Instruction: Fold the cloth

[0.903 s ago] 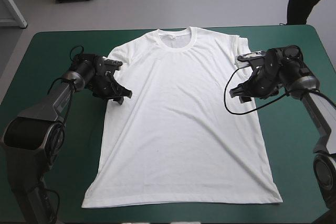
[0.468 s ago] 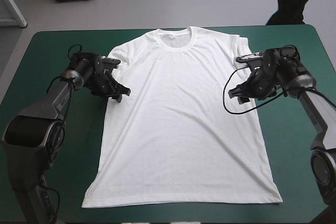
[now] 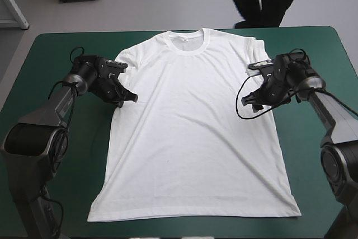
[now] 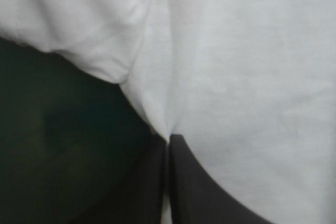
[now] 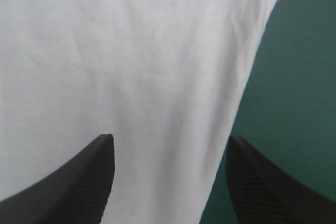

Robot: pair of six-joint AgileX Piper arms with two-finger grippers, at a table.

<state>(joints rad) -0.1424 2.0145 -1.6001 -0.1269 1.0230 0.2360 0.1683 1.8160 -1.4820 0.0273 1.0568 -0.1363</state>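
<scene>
The T-shirt (image 3: 190, 127) lies spread flat on the tabletop (image 3: 305, 160), with its collar (image 3: 187, 42) toward the far edge and its hem near the front edge. On each side of the cloth a bare teal-green strip is free, and my arms are over these strips.

Both arms reach inward from the sides, wrists low, fingers pointing at the cloth. My left end effector (image 3: 130, 98) is at the shirt's side edge, just below the sleeve (image 4: 79, 24). My right end effector (image 3: 250, 102) is at the opposite side edge.

The high view does not show the grip well, but the wrist views do. My left fingers meet in one point and pinch the edge of the T-shirt, with the sleeve just ahead of them. My right fingers (image 5: 79, 182) stand wide apart and hold nothing. White cloth lies between them, and its side edge runs closer to one finger, with teal-green cover beside it.
</scene>
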